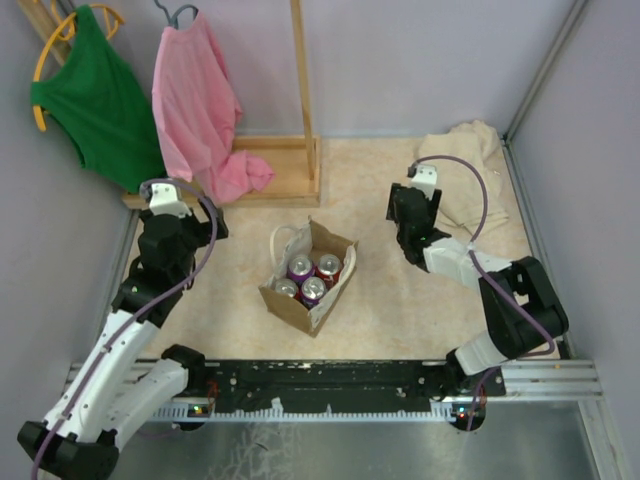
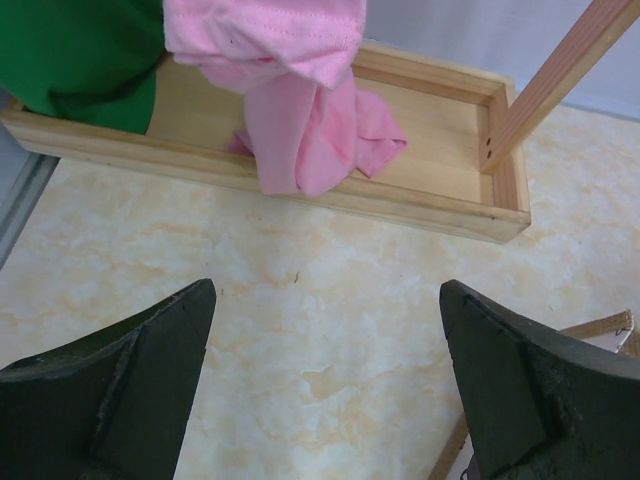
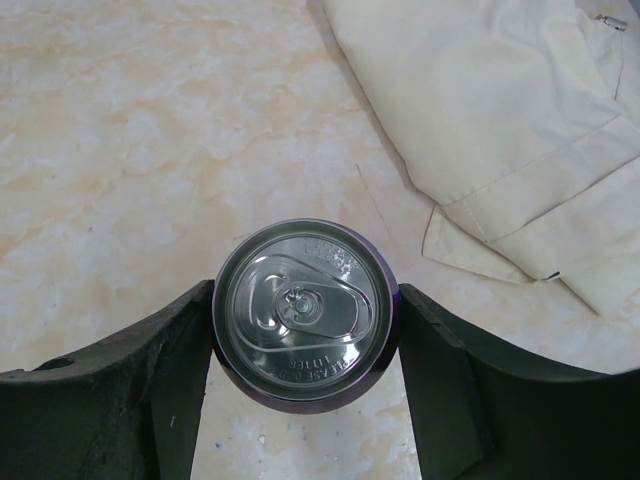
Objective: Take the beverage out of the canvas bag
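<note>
can (image 3: pixel 300 300): purple, silver top, clamped between the jaws of the right gripper (image 3: pixel 305 340), right of the canvas bag (image 1: pixel 292 306) and apart from it, near a cream cloth (image 3: pixel 500 120). canvas bag: mid-table, four cans (image 1: pixel 312 276) inside. left gripper (image 2: pixel 325 300): wide open, empty, near a wooden tray (image 2: pixel 440 205).

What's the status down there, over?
Left pincer open, empty. Right pincer shut on purple can, out of the canvas bag, near beige cloth. Four cans in bag. Nothing in the way.

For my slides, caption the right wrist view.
Right fingers grip a purple can, top up, over the marbled table, beige cloth nearby.
</note>
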### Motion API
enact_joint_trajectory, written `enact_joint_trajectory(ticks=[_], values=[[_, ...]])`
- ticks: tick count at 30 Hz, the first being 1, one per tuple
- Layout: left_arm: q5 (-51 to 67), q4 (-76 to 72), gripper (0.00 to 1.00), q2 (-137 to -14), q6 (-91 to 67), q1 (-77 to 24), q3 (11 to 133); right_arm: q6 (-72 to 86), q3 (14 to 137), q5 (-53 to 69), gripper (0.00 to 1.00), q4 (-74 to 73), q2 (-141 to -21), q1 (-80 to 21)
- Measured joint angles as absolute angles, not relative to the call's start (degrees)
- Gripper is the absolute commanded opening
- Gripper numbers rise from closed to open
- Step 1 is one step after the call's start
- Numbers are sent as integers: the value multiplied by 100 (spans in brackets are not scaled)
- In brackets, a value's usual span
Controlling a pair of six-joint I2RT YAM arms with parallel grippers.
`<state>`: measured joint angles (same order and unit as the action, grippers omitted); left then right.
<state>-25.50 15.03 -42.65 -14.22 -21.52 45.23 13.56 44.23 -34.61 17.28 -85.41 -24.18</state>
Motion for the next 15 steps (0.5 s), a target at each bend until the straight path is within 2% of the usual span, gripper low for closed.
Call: enact_joint_trajectory(ticks=[15], values=[[-2427,1636,100,-4456,-1474,-2152,4501,1472,4423,-3284,0,1734,-8829,-2381]])
